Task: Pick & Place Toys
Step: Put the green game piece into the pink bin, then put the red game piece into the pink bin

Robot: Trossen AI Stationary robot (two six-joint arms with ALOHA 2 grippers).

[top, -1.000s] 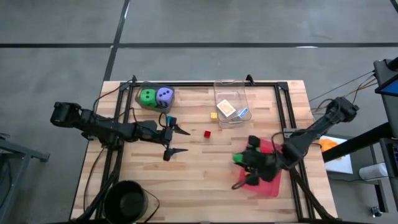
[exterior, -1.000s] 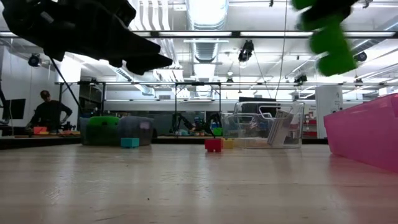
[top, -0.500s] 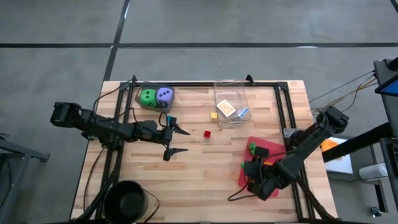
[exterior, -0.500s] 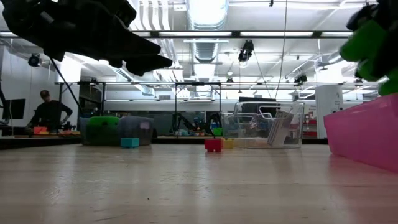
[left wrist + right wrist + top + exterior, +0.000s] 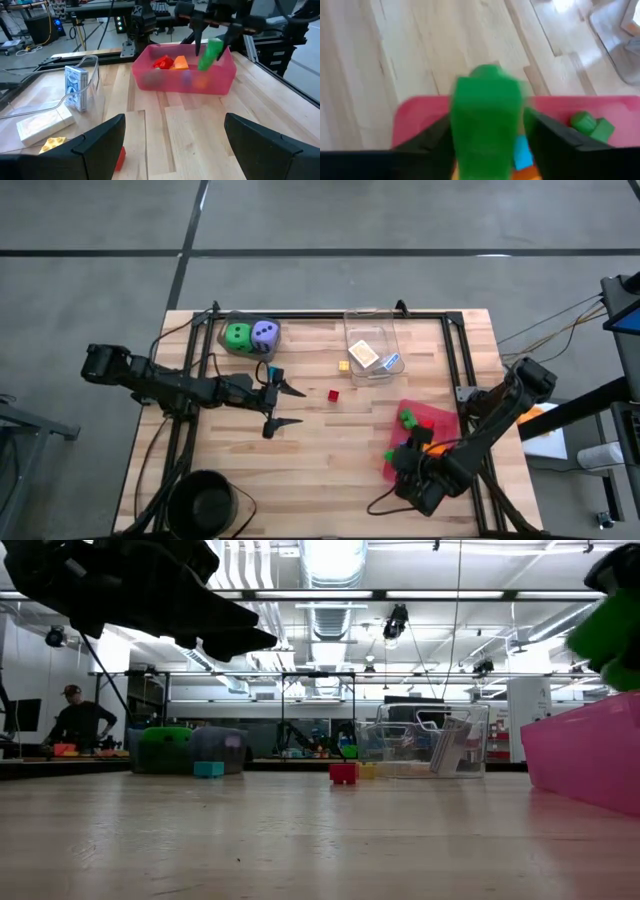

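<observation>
My right gripper (image 5: 397, 459) is opening to let go of a green brick (image 5: 485, 120) above the near left part of the pink tray (image 5: 432, 420). The brick also shows in the left wrist view (image 5: 210, 54) and the low view (image 5: 610, 635). In the tray lie another green brick (image 5: 406, 418), a red (image 5: 162, 62), an orange (image 5: 180, 62) and a blue one (image 5: 522, 152). My left gripper (image 5: 276, 405) hangs open and empty over the table's left middle. A red brick (image 5: 333, 394) and a yellow brick (image 5: 343, 366) rest on the table. The green die (image 5: 237, 336) and purple die (image 5: 265, 334) stand side by side at the far left. My right gripper's two fingers are parting from the green brick between them, on two opposite sides near its upper end (image 5: 214, 45). The fingers come from above, pointing down. The brick hangs below them, slightly tilted, clear of the tray.
A clear plastic box (image 5: 372, 348) at the far middle holds an orange-white packet (image 5: 364, 354) and a blue-white packet (image 5: 390, 362). A small blue brick (image 5: 208, 769) lies by the dice. A black round bin (image 5: 205, 502) stands at the near left corner. A person (image 5: 78, 720) is far behind the table.
My right gripper has carried the green brick toward the table's near edge and a little to the right, from beside the tray's left edge to above the tray. It is now opening to let go of the brick. My left arm has kept still.
</observation>
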